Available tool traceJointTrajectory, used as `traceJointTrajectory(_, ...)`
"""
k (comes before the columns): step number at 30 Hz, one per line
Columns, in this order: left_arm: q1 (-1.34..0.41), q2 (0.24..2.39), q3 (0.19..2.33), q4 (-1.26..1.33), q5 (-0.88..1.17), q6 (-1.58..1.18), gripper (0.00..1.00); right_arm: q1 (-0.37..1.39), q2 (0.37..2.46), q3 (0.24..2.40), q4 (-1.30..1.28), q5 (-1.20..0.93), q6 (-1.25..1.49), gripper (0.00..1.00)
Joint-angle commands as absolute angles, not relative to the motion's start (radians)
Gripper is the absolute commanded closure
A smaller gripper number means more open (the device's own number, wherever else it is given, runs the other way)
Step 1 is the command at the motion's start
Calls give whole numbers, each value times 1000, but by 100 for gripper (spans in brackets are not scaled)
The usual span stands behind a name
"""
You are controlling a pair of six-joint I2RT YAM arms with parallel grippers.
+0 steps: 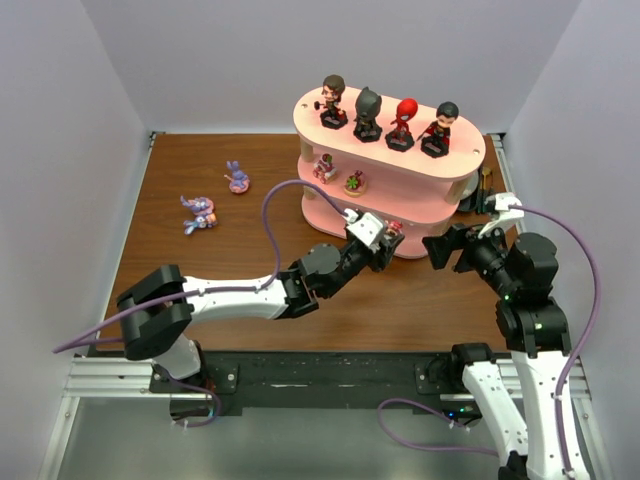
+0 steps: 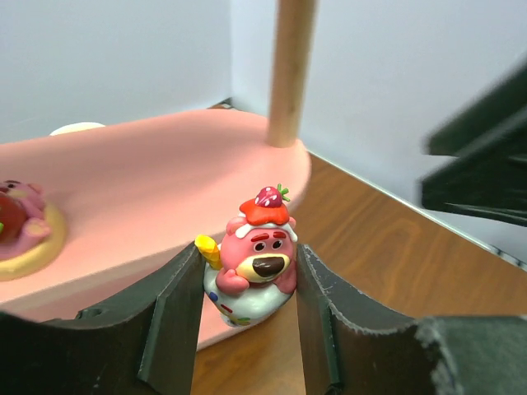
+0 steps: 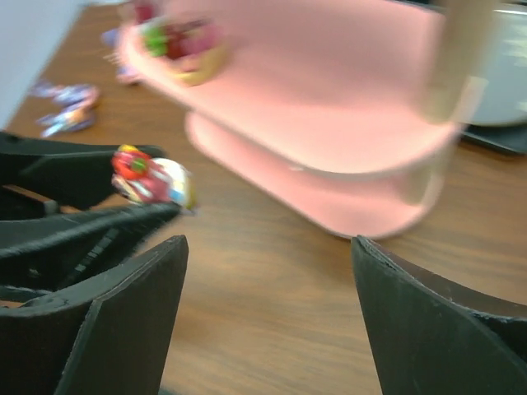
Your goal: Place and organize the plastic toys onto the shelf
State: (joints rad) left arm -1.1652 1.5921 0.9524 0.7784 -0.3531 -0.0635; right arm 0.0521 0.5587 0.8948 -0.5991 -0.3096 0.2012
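Observation:
My left gripper [image 1: 388, 234] [image 2: 249, 262] is shut on a pink bear toy with a strawberry on its head [image 2: 255, 263] [image 3: 152, 177], held just off the front edge of the shelf's middle pink board [image 2: 148, 173]. To its right my right gripper [image 1: 442, 246] [image 3: 268, 247] is open with nothing between its fingers. On the shelf [image 1: 470, 160] the top board carries a brown-haired [image 1: 333, 102], a black-masked [image 1: 368, 112], a red-masked [image 1: 402, 123] and a black-haired figure [image 1: 440, 128]. Two tiny toys [image 1: 323, 166] [image 1: 355, 182] stand on the middle board.
Two purple-blue long-eared creatures [image 1: 238, 178] [image 1: 198, 213] lie on the brown table [image 1: 200, 260] to the left of the shelf. A wooden post [image 2: 290, 74] rises from the board just behind the held toy. Dark items [image 1: 487, 185] sit at the shelf's right end.

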Motion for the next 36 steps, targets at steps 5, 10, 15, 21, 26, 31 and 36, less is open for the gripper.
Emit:
traceJointTrajectory(5,-1074,1674,1086,913,-351,-106,100,49,519,897,-678,98,233,6)
traceJointTrajectory(10,-1042,1710,1121,939,-334,-127,100,49,506,888,-666,89,236,5)
traceJointTrajectory(15,-1037,1749,1147,960,-322,-121,100,58,500,890,-664,86,229,5)
traceJointTrajectory(21,-1025,1792,1172,976,-330,-124,100,74,489,879,-663,90,222,4)
traceJointTrajectory(26,-1013,1813,1183,994,-345,-115,100,83,482,876,-667,101,213,4)
traceJointTrajectory(31,-996,1832,1184,1002,-348,-120,100,98,466,865,-663,110,209,4)
traceJointTrajectory(36,-985,1855,1193,1017,-345,-115,100,109,462,865,-661,114,204,4)
